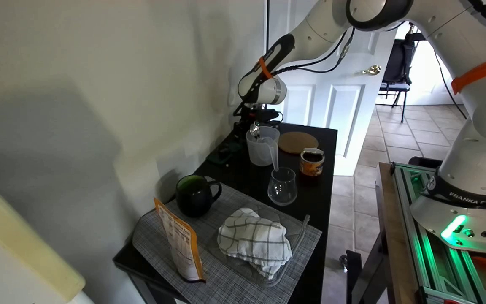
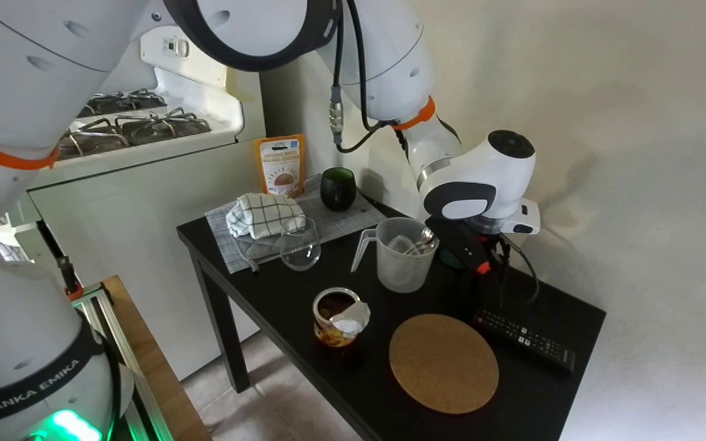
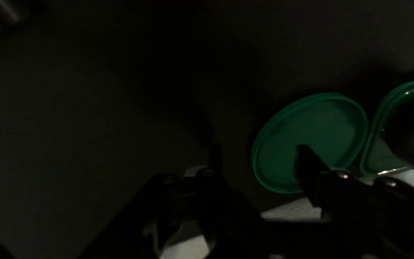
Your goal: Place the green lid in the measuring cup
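"Green lid [image 3: 311,133], right of centre in the wrist view. Which way is it from your fingers [image 3: 309,165]?"

"To the right and a little up the frame. One finger overlaps its lower part; the other, further left, shows against black table [image 3: 84,108], outside the rim. I can't tell if I touch it."

"Holding anything?"

"Nothing. My fingers stand well apart, the lid's left rim showing in the gap."

"And its long axis?"

"Slanting, lower left to upper right. So I'd judge a pinch across that left rim best, one finger inside; the tray [image 3: 392,99], just beside it at the right edge, would probably crowd a wider grasp. After that would come the cup [image 2: 399,266], near mid-frame in an exterior view."
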Action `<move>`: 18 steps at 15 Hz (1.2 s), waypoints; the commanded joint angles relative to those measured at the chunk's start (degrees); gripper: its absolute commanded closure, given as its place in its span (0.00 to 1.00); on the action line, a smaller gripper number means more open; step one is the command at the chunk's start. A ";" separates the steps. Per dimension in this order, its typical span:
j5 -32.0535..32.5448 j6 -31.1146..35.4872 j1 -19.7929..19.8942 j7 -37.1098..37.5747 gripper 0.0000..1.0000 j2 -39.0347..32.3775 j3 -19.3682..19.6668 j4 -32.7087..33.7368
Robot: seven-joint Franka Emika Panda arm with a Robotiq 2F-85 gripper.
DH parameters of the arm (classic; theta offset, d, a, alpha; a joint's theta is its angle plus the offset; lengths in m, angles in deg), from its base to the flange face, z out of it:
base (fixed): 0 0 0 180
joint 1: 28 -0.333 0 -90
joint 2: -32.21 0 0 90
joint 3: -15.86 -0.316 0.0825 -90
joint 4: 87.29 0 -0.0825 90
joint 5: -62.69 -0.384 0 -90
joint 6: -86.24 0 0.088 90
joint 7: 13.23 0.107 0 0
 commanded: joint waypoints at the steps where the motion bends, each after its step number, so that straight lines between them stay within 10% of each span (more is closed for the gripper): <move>1: -0.23 -0.90 3.02 -2.35 0.27 3.76 -2.65 -3.58; 7: 0.94 -16.37 2.33 -1.55 0.05 4.73 -0.05 1.60; 18: 1.04 -23.36 -1.38 2.57 0.43 -5.26 3.97 16.32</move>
